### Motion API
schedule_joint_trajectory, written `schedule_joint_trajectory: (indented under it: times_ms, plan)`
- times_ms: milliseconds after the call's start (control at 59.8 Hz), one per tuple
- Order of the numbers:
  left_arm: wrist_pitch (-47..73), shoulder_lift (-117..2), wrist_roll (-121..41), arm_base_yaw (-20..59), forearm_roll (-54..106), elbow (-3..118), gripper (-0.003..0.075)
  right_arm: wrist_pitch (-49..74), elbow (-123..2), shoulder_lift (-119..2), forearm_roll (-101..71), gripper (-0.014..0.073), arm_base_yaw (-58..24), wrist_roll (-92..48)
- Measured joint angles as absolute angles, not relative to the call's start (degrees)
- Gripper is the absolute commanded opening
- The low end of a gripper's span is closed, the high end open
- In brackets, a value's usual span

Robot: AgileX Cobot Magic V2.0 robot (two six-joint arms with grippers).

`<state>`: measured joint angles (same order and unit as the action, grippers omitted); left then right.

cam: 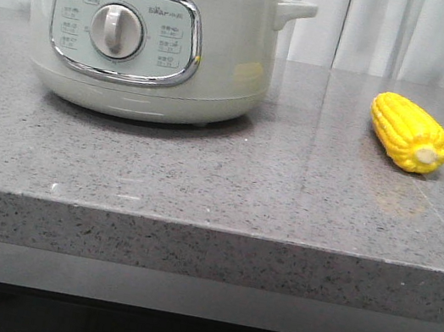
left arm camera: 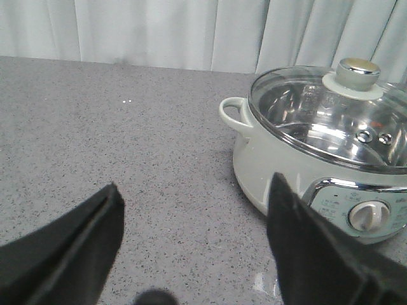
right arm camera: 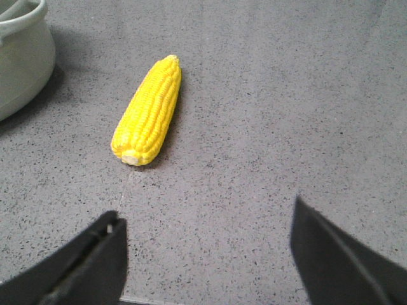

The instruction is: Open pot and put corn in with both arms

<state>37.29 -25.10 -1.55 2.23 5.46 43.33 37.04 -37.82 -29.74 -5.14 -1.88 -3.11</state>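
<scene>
The pale-green pot (cam: 151,33) stands at the back left of the grey counter, its dial panel facing me. In the left wrist view the pot (left arm camera: 267,171) carries a glass lid (left arm camera: 331,121) with a chrome knob (left arm camera: 357,71). The yellow corn (cam: 409,132) lies on the counter to the right of the pot, stub end toward me; it also shows in the right wrist view (right arm camera: 147,111). My left gripper (left arm camera: 196,194) is open and empty above bare counter, left of the pot. My right gripper (right arm camera: 206,216) is open and empty, short of the corn. Neither gripper shows in the front view.
The speckled grey counter (cam: 219,183) has a thick front edge (cam: 206,254). A white curtain (cam: 400,34) hangs behind it. The pot's side handle (left arm camera: 234,114) sticks out toward my left gripper's side.
</scene>
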Motion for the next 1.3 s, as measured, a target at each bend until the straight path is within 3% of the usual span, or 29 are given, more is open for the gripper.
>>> schedule_joint_trajectory:
  times_ms: [201, 468, 919, 1304]
  plan:
    - [36.3, -25.7, -1.7, 2.6, 5.6, 43.3, 0.051, 37.4, -40.3, -33.1, -6.2, 0.0623, -1.9, -3.1]
    - [29.8, -31.9, -1.7, 9.4, 5.7, 44.5, 0.0501, 37.8, -41.3, -34.9, -7.1, 0.0623, -1.9, -3.1]
    - [14.8, -57.9, -1.7, 25.7, 5.7, 55.1, 0.0501, 37.9, -41.3, -34.9, -7.3, 0.0623, -1.9, -3.1]
    - [8.8, -79.5, -1.7, 27.5, 5.7, 69.0, 0.0501, 38.0, -41.3, -34.9, -7.3, 0.0623, -1.9, -3.1]
